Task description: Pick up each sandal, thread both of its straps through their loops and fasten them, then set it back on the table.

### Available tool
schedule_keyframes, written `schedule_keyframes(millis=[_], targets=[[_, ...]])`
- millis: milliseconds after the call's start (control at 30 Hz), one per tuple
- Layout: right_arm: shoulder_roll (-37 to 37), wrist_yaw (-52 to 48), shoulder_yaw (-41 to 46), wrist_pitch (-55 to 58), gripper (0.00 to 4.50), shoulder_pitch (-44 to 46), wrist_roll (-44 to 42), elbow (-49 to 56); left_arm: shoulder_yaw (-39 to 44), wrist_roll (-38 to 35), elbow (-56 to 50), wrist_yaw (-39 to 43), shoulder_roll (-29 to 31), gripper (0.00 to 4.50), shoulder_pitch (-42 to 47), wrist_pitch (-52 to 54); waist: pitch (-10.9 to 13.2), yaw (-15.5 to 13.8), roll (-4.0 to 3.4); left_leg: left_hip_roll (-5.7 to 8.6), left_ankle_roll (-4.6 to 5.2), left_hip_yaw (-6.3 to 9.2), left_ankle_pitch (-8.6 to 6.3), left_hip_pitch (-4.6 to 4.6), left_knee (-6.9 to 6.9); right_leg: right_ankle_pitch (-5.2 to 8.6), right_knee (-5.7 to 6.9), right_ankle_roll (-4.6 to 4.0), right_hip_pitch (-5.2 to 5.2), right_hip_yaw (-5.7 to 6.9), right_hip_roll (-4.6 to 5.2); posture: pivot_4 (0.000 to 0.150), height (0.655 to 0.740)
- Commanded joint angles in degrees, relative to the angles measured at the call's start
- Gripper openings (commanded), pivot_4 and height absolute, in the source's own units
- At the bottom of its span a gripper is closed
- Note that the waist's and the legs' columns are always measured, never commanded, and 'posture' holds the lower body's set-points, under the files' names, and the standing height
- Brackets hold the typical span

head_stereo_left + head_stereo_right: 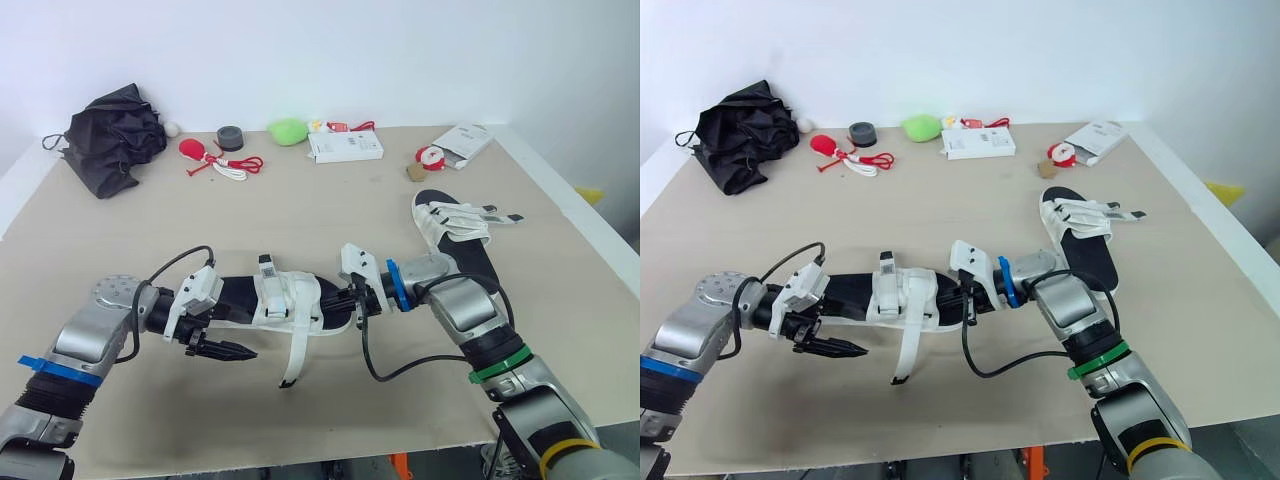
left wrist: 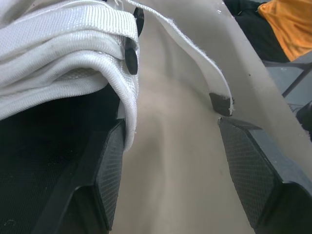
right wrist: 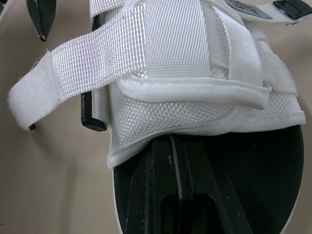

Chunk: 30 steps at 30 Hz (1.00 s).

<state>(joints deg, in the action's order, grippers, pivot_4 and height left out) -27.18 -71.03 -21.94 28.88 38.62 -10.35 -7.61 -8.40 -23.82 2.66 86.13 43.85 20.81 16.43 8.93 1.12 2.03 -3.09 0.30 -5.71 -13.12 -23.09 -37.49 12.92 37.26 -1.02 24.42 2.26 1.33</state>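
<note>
A: Two sandals. Which one, and where?
B: Near sandal (image 1: 272,300), front of table (image 1: 350,200), btw your claws. Other sandal (image 1: 455,235) lies back right, well apart.
A: Claws?
B: Right claw (image 1: 357,305) is shut on top of its sole (image 1: 235,293) at one end. Left claw (image 1: 235,352) is spread, empty, by the loose strap (image 1: 293,362). Prob. light: black sole stiff-ish, white straps floppy. You're on the sole, pinch strap nr tip.

The sandal (image 1: 272,298) has white straps (image 3: 146,53) of woven cloth, rough with little squares. Its sole (image 3: 273,161) is black, dull and grainy. The left gripper (image 2: 173,131) has black plastic fingers (image 2: 109,175) with tiny bumps on the pads. The table (image 1: 400,210) is tan, smooth and dull. The box (image 1: 345,147) looks like white card.
</note>
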Motion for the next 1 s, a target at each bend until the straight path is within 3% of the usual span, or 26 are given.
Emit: schedule_keyframes(millis=[33,133,300,467,567,700,1000], targets=[[-0.75,-0.25,-1.85,1.27,0.0,-1.56,1.35,-1.19,0.89,-1.61,-1.31,1.67,3.78,3.1,0.38,6.06,0.0,0.0,0.0,0.0,0.0,0.0,0.0,0.01,0.0,0.0,0.01,0.0,0.0,0.0,0.0,0.15,0.74],[-0.92,-0.26,-1.87,1.53,0.0,-1.72,1.24,-0.84,0.58,-9.31,-8.26,5.45,10.19,3.1,0.09,20.87,0.01,0.24,0.04,-0.08,-0.03,-0.01,-0.02,-0.03,0.01,0.03,0.01,-0.04,0.06,-0.01,-0.09,0.15,0.74],[-1.0,-0.24,-1.96,1.76,0.0,-2.07,1.2,-0.49,1.12,-18.51,-16.03,5.73,14.66,3.1,-0.15,34.58,-0.01,0.07,-0.02,-0.08,-0.1,0.0,-0.11,-0.02,0.03,0.18,0.03,-0.04,0.05,-0.02,-0.1,0.15,0.74],[-1.05,0.01,-2.0,2.55,0.0,-2.38,0.92,0.39,1.56,-18.82,-18.8,-1.75,9.47,3.1,-0.2,34.48,-0.02,-0.06,-0.04,-0.05,-0.11,0.03,-0.08,0.04,-0.03,0.12,0.05,0.04,0.0,-0.02,-0.09,0.15,0.74],[-1.29,0.19,-1.88,3.29,0.0,-2.85,0.76,1.37,0.68,-15.25,-18.41,-10.19,3.32,3.1,-0.33,31.82,-0.02,-0.08,0.0,-0.02,-0.11,0.03,-0.08,0.05,-0.05,0.12,0.07,0.04,-0.03,-0.05,-0.07,0.15,0.74],[-1.71,0.43,-1.7,4.26,0.0,-3.51,0.48,2.85,-1.75,-11.51,-17.86,-17.06,-0.69,3.1,-1.08,31.42,-0.03,-0.08,-0.01,0.0,-0.1,0.03,-0.1,0.03,-0.03,0.13,0.07,0.01,-0.01,-0.08,-0.08,0.15,0.74],[-1.55,1.77,-1.37,6.81,0.0,-4.18,0.0,4.97,-1.48,-17.3,-23.99,-23.67,-3.45,3.1,-4.66,42.11,-0.03,-0.09,-0.01,0.02,-0.09,0.04,-0.13,0.03,-0.03,0.15,0.07,-0.02,-0.01,-0.07,-0.01,0.15,0.74]])
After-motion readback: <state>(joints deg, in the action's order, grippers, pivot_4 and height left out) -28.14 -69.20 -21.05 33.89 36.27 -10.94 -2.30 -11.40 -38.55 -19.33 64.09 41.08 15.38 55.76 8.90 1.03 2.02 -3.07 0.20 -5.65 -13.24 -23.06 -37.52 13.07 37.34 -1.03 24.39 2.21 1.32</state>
